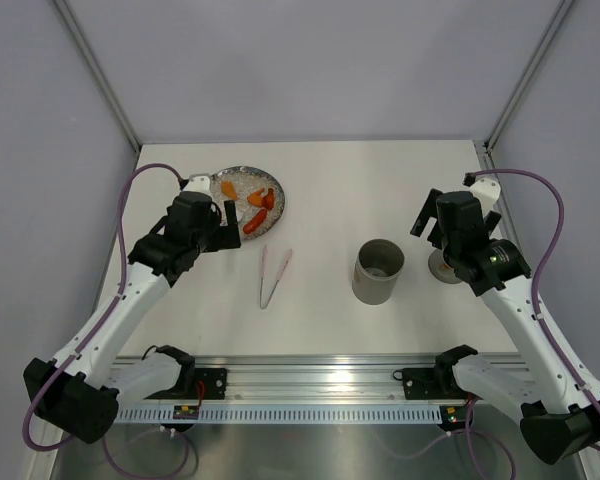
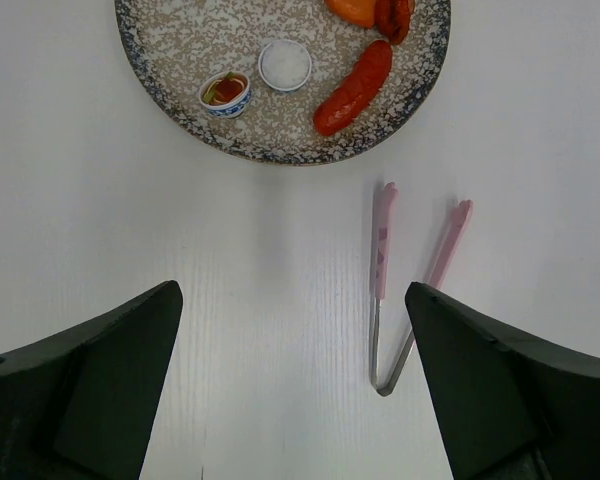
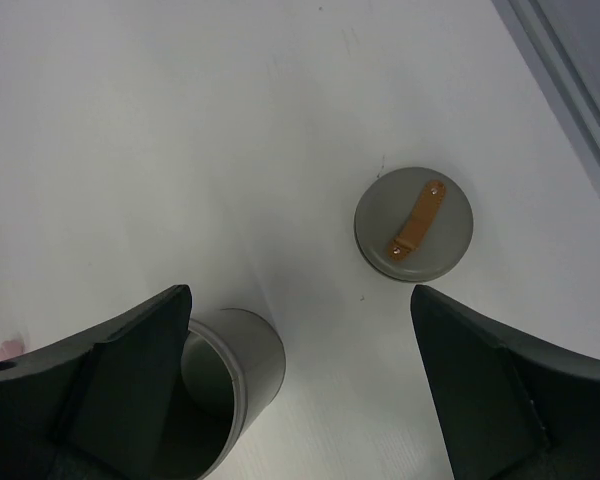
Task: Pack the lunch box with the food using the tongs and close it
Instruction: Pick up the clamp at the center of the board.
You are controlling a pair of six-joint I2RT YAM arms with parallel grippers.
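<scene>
**Table** [image 1: 380,190]: a white surface with walls on the far, left and right sides and a metal rail [image 1: 310,385] along the near edge. Bare tabletop runs across the far half and between the tongs and the lunch box.

**Arms**: the left gripper [image 2: 291,292] hangs over bare table just near of the plate, its jaws spread wide and holding nothing. The right gripper [image 3: 300,292] hovers between the lunch box and the lid, its jaws equally wide apart and also unloaded.

**Plate** [image 2: 160,80]: round and speckled, at far left, close to the left edge.

**Lunch box** [image 1: 378,272]: a grey cylinder standing upright right of centre, its open mouth facing up.

**Lid** [image 3: 415,223]: a flat grey disc with its orange strap uppermost, just right of the lunch box and apart from it, towards the right edge.

**Tongs** [image 2: 380,250]: pale pink, lying flat just near of the plate. The long axis runs near to far, with the joined end towards the rail and the open tips towards the plate.

**Food** [image 2: 354,87]: a red sausage lies diagonally by the plate's right rim, with orange pieces [image 1: 229,188] farther in.

**Small cups** [image 2: 226,93]: two, standing on the plate beside the food.
</scene>
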